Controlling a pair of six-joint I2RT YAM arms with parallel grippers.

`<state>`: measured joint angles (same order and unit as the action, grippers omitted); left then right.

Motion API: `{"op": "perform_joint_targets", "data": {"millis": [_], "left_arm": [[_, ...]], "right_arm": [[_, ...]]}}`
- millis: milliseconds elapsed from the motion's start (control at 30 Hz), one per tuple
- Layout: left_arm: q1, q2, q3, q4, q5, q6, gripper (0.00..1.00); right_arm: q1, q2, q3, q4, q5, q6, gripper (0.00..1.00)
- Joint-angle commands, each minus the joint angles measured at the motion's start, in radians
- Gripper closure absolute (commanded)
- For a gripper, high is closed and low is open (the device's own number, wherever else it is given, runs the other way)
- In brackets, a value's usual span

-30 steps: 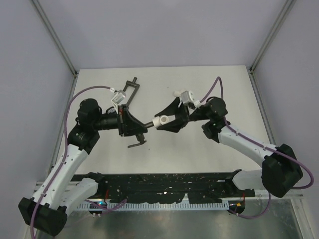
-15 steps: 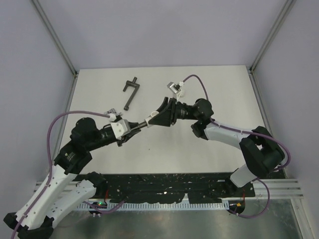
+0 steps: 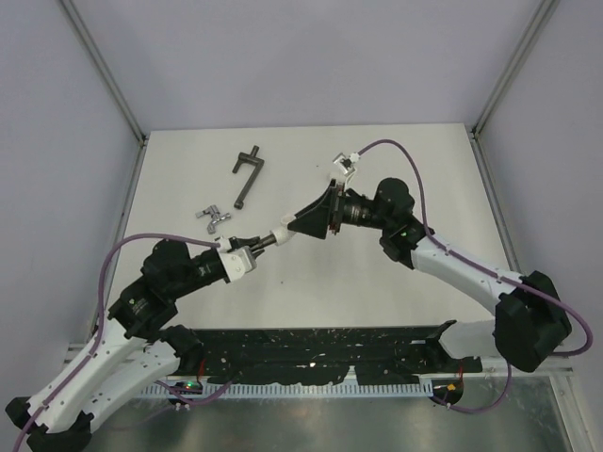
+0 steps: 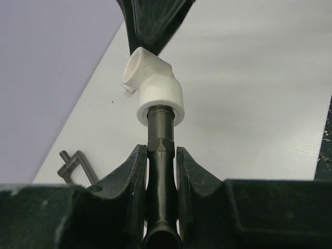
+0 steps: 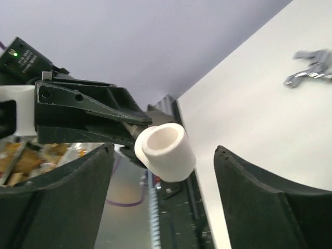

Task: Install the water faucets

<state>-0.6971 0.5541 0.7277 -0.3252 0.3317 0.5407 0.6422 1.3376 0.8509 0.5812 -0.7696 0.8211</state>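
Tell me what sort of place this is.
Probably a robot test cell, not a home: a plain white table boxed in by grey panels on metal posts, a left arm and right arm mounted at its near edge.

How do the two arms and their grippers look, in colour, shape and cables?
Both arms are built from white link shells joined by black joint housings: the left arm and the right arm. A thin purple cable loops along each of them. The left gripper and the right gripper have two broad black fingers that taper toward the tips.
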Motion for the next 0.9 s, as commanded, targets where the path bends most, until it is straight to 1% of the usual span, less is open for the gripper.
{"op": "perform_joint_targets", "data": {"millis": [0, 33, 67, 100, 133, 167, 200, 267, 333, 400, 467, 533, 667, 767, 867], "left_arm": [[0.005, 0.004, 0.015, 0.018, -0.031, -0.169, 1.0], [0.005, 0.015, 0.015, 0.012, -0.017, -0.215, 1.0], [0.008, 0.023, 0.015, 0.011, -0.004, -0.25, 1.0], [0.013, 0.036, 0.015, 0.011, 0.01, -0.289, 1.0], [0.022, 0.049, 0.018, 0.011, 0.032, -0.333, 1.0], [0.034, 0.061, 0.021, 0.011, 0.059, -0.382, 1.0], [0.056, 0.078, 0.027, 0.014, 0.1, -0.43, 1.0], [0.112, 0.108, 0.038, 0.037, 0.202, -0.534, 1.0], [0.191, 0.139, 0.038, 0.09, 0.318, -0.689, 1.0], [0.29, 0.164, 0.024, 0.19, 0.486, -0.853, 1.0], [0.333, 0.188, 0.003, 0.309, 0.581, -0.999, 1.0], [0.341, 0.208, 0.002, 0.377, 0.631, -1.08, 1.0], [0.341, 0.253, 0.033, 0.409, 0.705, -1.206, 1.0], [0.341, 0.27, 0.053, 0.41, 0.753, -1.252, 1.0], [0.341, 0.267, 0.067, 0.408, 0.765, -1.277, 1.0]], "right_arm": [[-0.027, -0.165, 0.06, -0.153, 0.127, -0.345, 0.1], [-0.029, -0.204, 0.06, -0.171, 0.144, -0.434, 0.08], [-0.029, -0.221, 0.056, -0.2, 0.164, -0.48, 0.06], [-0.029, -0.256, 0.053, -0.21, 0.165, -0.584, 0.05], [-0.029, -0.273, 0.036, -0.207, 0.171, -0.626, 0.03], [-0.03, -0.308, 0.018, -0.195, 0.165, -0.722, 0.03], [-0.029, -0.324, -0.012, -0.176, 0.133, -0.773, 0.03], [-0.027, -0.365, -0.054, -0.146, 0.086, -0.893, 0.03], [-0.021, -0.394, -0.093, -0.136, 0.029, -1.035, 0.03], [-0.004, -0.419, -0.124, -0.135, 0.0, -1.135, 0.02], [0.017, -0.433, -0.144, -0.138, -0.02, -1.209, 0.01], [0.043, -0.433, -0.141, -0.155, -0.027, -1.255, 0.01], [0.088, -0.42, -0.124, -0.222, 0.01, -1.344, 0.01], [0.112, -0.413, -0.125, -0.213, 0.049, -1.382, 0.01], [0.122, -0.391, -0.109, -0.241, 0.046, -1.418, 0.02]]}}
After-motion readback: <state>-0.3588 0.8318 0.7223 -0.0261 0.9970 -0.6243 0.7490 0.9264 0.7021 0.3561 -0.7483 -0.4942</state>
